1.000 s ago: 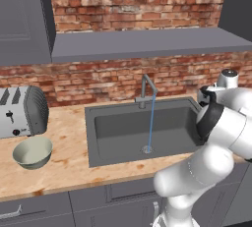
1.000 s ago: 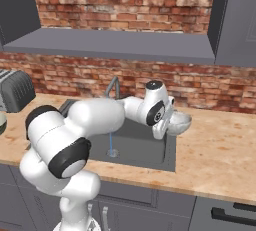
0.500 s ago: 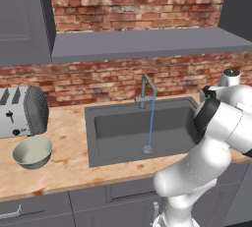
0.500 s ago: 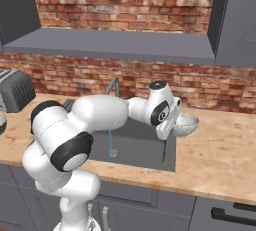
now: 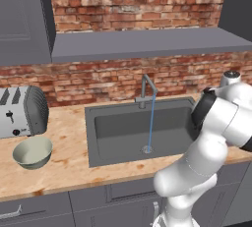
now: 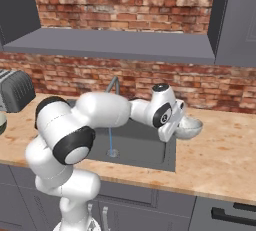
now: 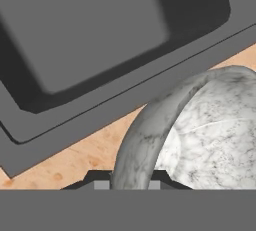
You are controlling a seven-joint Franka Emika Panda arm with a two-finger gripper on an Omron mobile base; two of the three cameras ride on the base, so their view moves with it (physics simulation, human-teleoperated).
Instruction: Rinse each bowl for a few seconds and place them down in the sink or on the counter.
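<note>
Your gripper (image 7: 131, 184) is pinching the speckled bowl (image 6: 189, 128) by its rim just right of the sink (image 6: 150, 145), so the running tap (image 6: 113, 86) is off to its left.

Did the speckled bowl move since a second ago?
Yes. The speckled bowl, pinched in the gripper, has drifted right, away from the sink and out over the counter.

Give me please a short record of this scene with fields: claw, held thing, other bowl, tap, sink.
claw: shut on the rim of the speckled bowl
speckled bowl: held tilted over the counter, by the right edge of the sink
cream bowl: upright on the counter, in front of the toaster
tap: running, a thin stream falls to the drain
sink: nothing inside it
</note>
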